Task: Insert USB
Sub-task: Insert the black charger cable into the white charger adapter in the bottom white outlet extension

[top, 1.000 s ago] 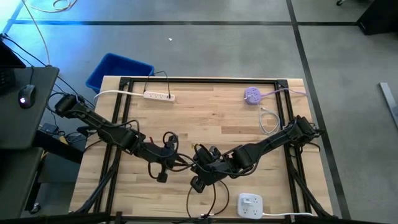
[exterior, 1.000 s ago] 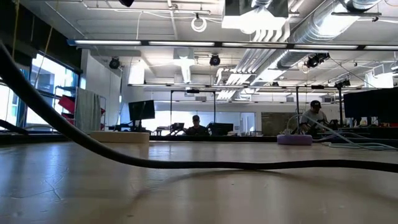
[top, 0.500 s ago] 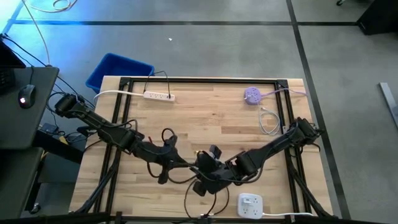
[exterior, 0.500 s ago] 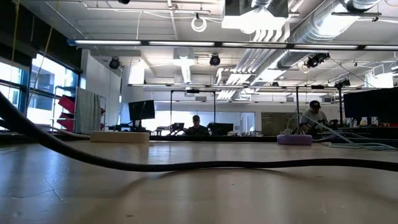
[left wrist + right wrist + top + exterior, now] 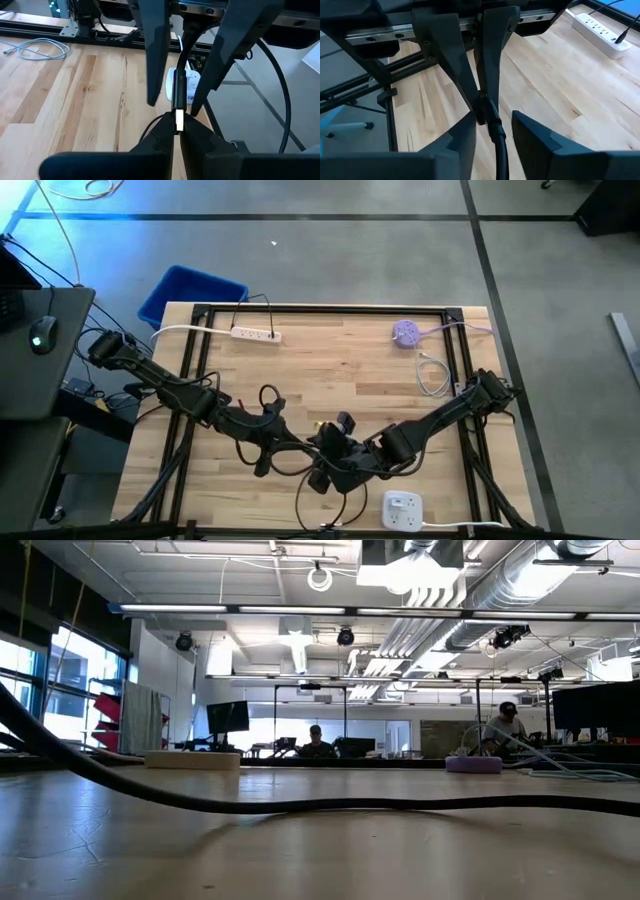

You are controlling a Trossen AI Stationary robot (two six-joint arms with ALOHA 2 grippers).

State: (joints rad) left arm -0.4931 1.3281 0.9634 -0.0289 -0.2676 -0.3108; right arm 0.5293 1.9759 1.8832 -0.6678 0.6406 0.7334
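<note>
Left gripper (image 5: 176,131) pinched shut on flat metal USB plug (image 5: 178,119) (black cable (image 5: 499,145) trailing). Right gripper (image 5: 492,131) open around cable. High and left wrist views show white charger (image 5: 402,507), table's 5 o'clock.

- Left arm (image 5: 170,388) came in from table's left edge, right arm (image 5: 440,418) from the right; both reached to the front-centre of the wooden table (image 5: 340,370).
- Left gripper (image 5: 300,448) and right gripper (image 5: 335,455) sat just beside each other, tangled in black cable (image 5: 300,500). Left fingers shut, right partly open.
- White charger block (image 5: 402,508) near front edge, close to right gripper.
- White power strip (image 5: 256,334) at back left, purple round object (image 5: 406,333) back right, coiled white cable (image 5: 432,374) near right edge.
- Blue bin (image 5: 190,292) on floor behind back-left corner.
</note>
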